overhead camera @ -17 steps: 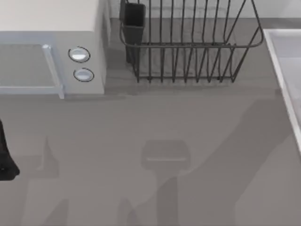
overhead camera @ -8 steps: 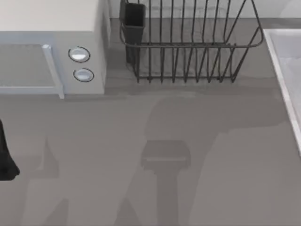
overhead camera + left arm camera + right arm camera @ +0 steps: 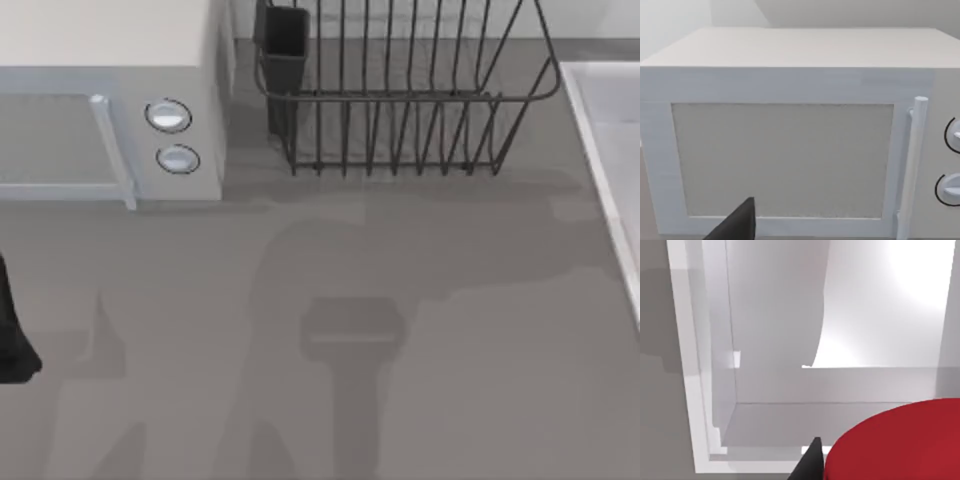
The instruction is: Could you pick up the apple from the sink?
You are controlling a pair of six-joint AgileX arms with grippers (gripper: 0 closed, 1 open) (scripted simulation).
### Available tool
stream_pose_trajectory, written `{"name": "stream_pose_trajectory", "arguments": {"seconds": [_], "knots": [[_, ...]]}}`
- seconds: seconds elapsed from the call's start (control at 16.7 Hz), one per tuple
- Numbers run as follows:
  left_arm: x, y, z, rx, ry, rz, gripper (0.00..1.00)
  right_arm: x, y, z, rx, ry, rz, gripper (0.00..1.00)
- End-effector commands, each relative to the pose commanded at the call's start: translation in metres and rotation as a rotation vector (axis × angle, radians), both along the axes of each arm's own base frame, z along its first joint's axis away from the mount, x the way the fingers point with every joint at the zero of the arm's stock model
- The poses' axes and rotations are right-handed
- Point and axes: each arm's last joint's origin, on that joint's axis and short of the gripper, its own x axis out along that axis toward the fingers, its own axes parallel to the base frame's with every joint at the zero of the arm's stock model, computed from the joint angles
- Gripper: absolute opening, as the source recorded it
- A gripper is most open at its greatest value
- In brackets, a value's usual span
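Note:
The apple (image 3: 900, 440) is a smooth bright red ball that bulges large and close in the right wrist view. It overlaps the near rim of the sink (image 3: 690, 390), a pale grey-white basin lying beneath it. My right gripper (image 3: 875, 474) is shut on the apple, with one black fingertip (image 3: 810, 464) against the apple's side. In the top view the sink's raised rim (image 3: 600, 170) runs along the right edge. My left arm (image 3: 12, 340) is parked at the table's left edge, and its gripper (image 3: 740, 226) faces the microwave.
A white microwave (image 3: 110, 110) with two round knobs stands at the back left, its door (image 3: 785, 160) close in front of the left wrist. A dark wire dish rack (image 3: 400, 90) stands at the back middle. Broad arm shadows lie across the grey tabletop (image 3: 470, 380).
The broad arm shadow on the tabletop has swung from the right toward the left. The left arm, microwave and rack have not moved.

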Motion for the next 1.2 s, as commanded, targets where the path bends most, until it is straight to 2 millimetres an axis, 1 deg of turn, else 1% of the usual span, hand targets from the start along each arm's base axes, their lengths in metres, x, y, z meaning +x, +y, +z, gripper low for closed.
{"name": "stream_pose_trajectory", "arguments": {"seconds": [0.06, 0.12, 0.18, 0.24, 0.3, 0.42, 0.54, 0.6, 0.66, 0.72, 0.78, 0.9, 1.2], "knots": [[0.000, 0.000, 0.000, 0.000, 0.000, 0.000, 1.00, 0.001, 0.005, -0.001, 0.001, 0.003, 0.000, 0.00], [0.000, 0.000, 0.000, 0.000, 0.000, 0.000, 1.00, 0.002, 0.014, -0.001, 0.002, 0.006, 0.000, 0.00], [0.000, 0.000, 0.000, 0.000, 0.000, 0.000, 1.00, 0.004, 0.028, -0.003, 0.004, 0.011, 0.000, 0.00], [0.000, 0.000, 0.000, 0.000, 0.000, 0.000, 1.00, 0.005, 0.046, -0.004, 0.005, 0.015, 0.000, 0.00], [0.000, 0.000, 0.000, 0.000, 0.000, 0.000, 1.00, 0.006, 0.068, -0.005, 0.006, 0.020, 0.000, 0.00], [0.000, 0.000, 0.000, 0.000, 0.000, 0.000, 1.00, 0.002, 0.124, -0.007, 0.007, 0.028, 0.002, 0.00], [0.000, 0.000, 0.000, 0.000, 0.000, 0.000, 1.00, -0.010, 0.181, -0.009, 0.006, 0.039, 0.003, 0.00], [0.000, 0.000, 0.000, 0.000, 0.000, 0.000, 1.00, -0.018, 0.205, -0.011, 0.004, 0.043, 0.003, 0.00], [0.000, 0.000, 0.000, 0.000, 0.000, 0.000, 1.00, -0.026, 0.224, -0.012, 0.002, 0.046, 0.003, 0.00], [0.000, 0.000, 0.000, 0.000, 0.000, 0.000, 1.00, -0.033, 0.238, -0.013, 0.001, 0.048, 0.003, 0.00], [0.000, 0.000, 0.000, 0.000, 0.000, 0.000, 1.00, -0.039, 0.248, -0.013, 0.000, 0.048, 0.002, 0.00], [0.000, 0.000, 0.000, 0.000, 0.000, 0.000, 1.00, -0.045, 0.257, -0.013, -0.001, 0.048, 0.002, 0.00], [0.000, 0.000, 0.000, 0.000, 0.000, 0.000, 1.00, -0.043, 0.256, -0.015, 0.000, 0.052, -0.001, 0.00]]}}
